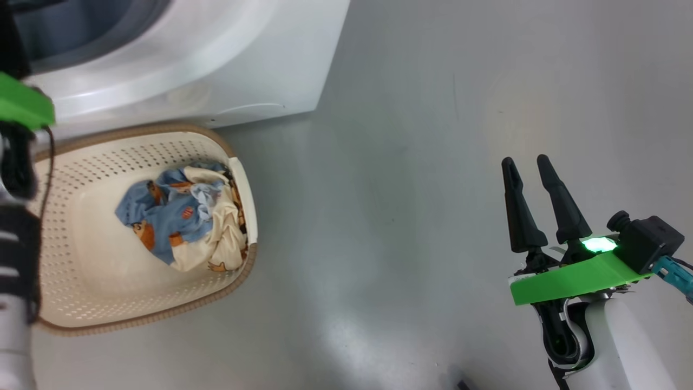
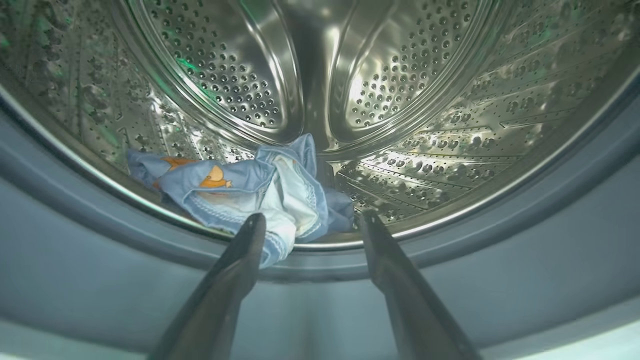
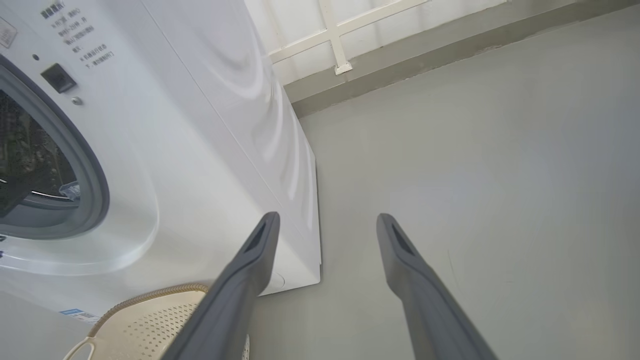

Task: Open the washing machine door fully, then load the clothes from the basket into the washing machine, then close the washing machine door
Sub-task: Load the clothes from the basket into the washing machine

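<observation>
Head view: the right gripper [image 1: 525,160] hangs over glossy grey floor [image 1: 406,189], fingers spread, holding nothing. Well to its left the basket [image 1: 244,216] holds the clothes [image 1: 173,216], just beside the white washing machine [image 1: 216,70].

Left wrist view: the left gripper [image 2: 312,216] is spread above the grey-blue rubber ring [image 2: 500,280]. A blue garment [image 2: 225,185] lies just past its tips in the steel drum [image 2: 400,75].

Right wrist view: floor lies ahead of the fingers, with a white framed wall [image 3: 340,40] beyond.
</observation>
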`<state>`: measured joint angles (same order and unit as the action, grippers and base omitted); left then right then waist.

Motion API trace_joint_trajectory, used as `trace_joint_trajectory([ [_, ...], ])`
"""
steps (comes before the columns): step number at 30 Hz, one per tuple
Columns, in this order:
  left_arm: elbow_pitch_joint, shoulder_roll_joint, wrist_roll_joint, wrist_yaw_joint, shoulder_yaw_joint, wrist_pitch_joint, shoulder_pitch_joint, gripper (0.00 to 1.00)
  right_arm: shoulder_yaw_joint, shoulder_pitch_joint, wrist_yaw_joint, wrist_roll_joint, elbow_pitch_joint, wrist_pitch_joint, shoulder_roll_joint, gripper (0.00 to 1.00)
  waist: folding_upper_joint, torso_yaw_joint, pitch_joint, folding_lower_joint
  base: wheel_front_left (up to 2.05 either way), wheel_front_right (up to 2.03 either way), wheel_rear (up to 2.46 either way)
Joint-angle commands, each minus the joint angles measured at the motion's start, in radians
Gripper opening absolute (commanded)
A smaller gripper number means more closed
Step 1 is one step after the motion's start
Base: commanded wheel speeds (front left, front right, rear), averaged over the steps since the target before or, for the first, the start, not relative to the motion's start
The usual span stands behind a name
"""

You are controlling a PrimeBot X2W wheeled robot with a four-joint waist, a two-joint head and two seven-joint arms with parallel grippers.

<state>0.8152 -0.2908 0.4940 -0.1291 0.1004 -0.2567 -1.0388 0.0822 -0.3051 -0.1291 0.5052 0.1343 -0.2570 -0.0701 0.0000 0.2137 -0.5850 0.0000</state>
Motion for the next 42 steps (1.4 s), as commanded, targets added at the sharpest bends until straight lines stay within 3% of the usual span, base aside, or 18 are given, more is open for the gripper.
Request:
trace_joint_trajectory([
  [1,-0.056,-0.032,-0.015,-0.002,-0.045,-0.005,0.050,1.00,0.014,0.039,-0.002,-0.004,-0.021,-0.005,-0.013,1.00,0.0000,-0.019,0.023,0.0000,0.00,0.00,0.00],
  [7,-0.178,0.009,-0.052,-0.002,-0.114,-0.005,0.209,1.00,0.007,0.060,-0.002,-0.007,-0.015,-0.005,-0.036,1.00,0.0000,-0.047,0.080,0.0000,0.00,0.00,0.00],
  [22,-0.349,0.095,-0.085,-0.002,-0.168,-0.005,0.536,1.00,-0.006,0.152,-0.002,-0.002,0.011,-0.005,-0.107,1.00,0.0000,-0.109,0.279,0.0000,0.00,0.00,0.00],
  [42,-0.496,0.128,-0.117,-0.002,-0.180,-0.005,0.893,1.00,-0.049,0.322,-0.002,0.019,0.017,-0.005,-0.157,1.00,0.0000,-0.167,0.476,0.0000,0.00,0.00,0.00],
])
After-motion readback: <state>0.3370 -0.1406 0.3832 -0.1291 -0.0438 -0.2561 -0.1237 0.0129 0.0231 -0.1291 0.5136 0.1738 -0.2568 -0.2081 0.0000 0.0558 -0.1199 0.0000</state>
